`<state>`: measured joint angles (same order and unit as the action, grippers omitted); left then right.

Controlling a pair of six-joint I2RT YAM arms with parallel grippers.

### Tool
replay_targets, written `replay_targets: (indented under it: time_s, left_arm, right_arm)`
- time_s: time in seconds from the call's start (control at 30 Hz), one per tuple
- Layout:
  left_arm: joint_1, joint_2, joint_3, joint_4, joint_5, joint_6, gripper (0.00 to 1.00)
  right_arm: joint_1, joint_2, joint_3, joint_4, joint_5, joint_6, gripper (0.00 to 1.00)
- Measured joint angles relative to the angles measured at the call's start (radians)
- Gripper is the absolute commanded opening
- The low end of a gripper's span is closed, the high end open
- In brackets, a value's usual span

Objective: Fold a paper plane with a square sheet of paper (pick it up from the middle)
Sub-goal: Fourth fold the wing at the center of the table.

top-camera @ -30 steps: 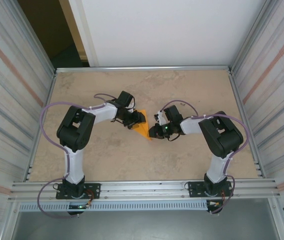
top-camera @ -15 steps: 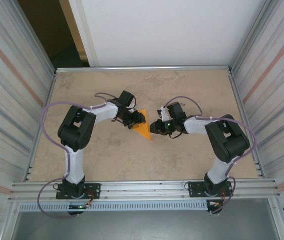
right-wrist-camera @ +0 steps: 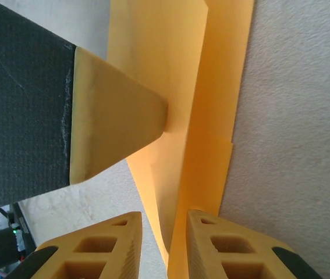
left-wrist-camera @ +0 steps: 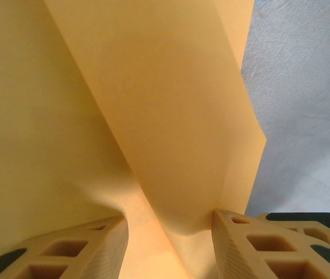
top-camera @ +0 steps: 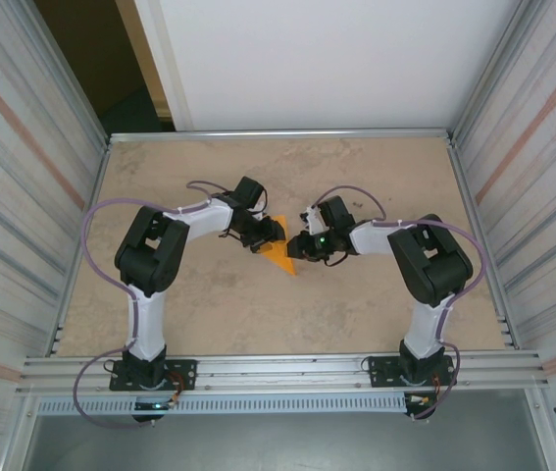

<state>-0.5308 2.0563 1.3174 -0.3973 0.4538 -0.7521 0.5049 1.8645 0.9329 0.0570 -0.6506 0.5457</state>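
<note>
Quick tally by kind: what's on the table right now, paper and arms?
orange paper, partly folded: 1
robot arms, left arm and right arm: 2
Total: 3

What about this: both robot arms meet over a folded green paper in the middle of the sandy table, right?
Not quite. The thin folded paper is bright orange, not green; the top external view shows it. The rest stands: the left arm and the right arm meet over it in the middle of the sandy table.
</note>
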Motion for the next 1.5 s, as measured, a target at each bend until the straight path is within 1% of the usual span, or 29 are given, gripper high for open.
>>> replay_targets:
  time_s: [0.3, 0.57, 0.67, 0.87, 1.17, 1.37, 1.5]
  left_arm:
    - [0.000, 0.003, 0.005, -0.007, 0.000, -0.003, 0.46]
    - [0.000, 0.005, 0.008, -0.011, 0.000, -0.004, 0.46]
    - [0.000, 0.005, 0.008, -0.011, 0.000, -0.004, 0.46]
    - [0.000, 0.004, 0.008, -0.011, 0.000, -0.004, 0.46]
    - [-0.001, -0.012, 0.027, -0.026, 0.000, -0.003, 0.47]
    - [-0.002, -0.016, 0.046, -0.044, -0.002, 0.008, 0.48]
    - [0.011, -0.031, 0.045, -0.045, 0.015, 0.016, 0.50]
  right_arm:
    - [0.008, 0.021, 0.006, -0.011, -0.010, -0.007, 0.23]
    - [0.007, 0.033, 0.008, -0.013, -0.010, -0.011, 0.16]
    - [0.005, 0.035, 0.008, -0.013, -0.014, -0.014, 0.15]
    - [-0.003, 0.046, 0.008, -0.005, -0.043, -0.015, 0.12]
    - [-0.019, 0.065, 0.007, 0.010, -0.092, -0.015, 0.06]
    - [-0.036, 0.077, 0.003, 0.029, -0.136, -0.010, 0.03]
    - [-0.050, 0.087, 0.003, 0.038, -0.171, 0.000, 0.03]
